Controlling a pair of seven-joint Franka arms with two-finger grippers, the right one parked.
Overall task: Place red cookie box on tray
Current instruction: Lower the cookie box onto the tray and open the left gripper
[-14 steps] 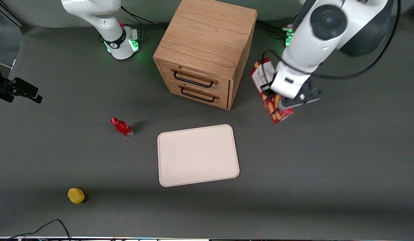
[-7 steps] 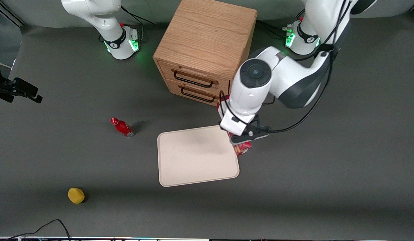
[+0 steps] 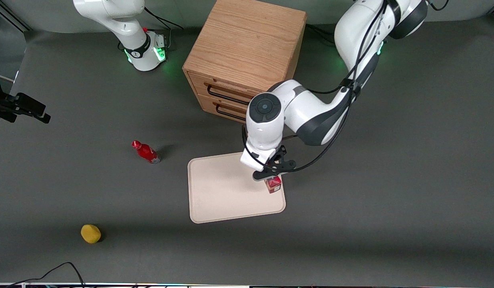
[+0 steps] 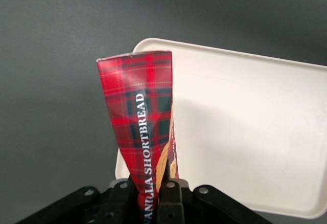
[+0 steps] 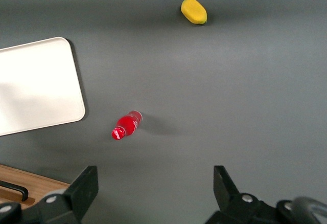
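Observation:
The red cookie box [image 4: 143,132], red tartan with white lettering, is gripped in my left gripper [image 4: 151,196], whose fingers are shut on it. In the front view only the box's end [image 3: 273,184] shows below the gripper [image 3: 271,174], hanging over the tray's corner that lies toward the working arm's end and nearest the cabinet. The tray [image 3: 223,196] is cream-white with rounded corners and lies on the grey table in front of the wooden drawer cabinet. It also shows in the left wrist view [image 4: 255,132] and the right wrist view [image 5: 36,86].
The wooden drawer cabinet [image 3: 247,52] stands farther from the front camera than the tray. A small red bottle [image 3: 146,152] lies beside the tray toward the parked arm's end. A yellow object [image 3: 90,233] lies nearer the front camera, toward the parked arm's end.
The left arm carried the cookie box from beside the cabinet, at the working arm's end, to above the tray's corner, lowering it.

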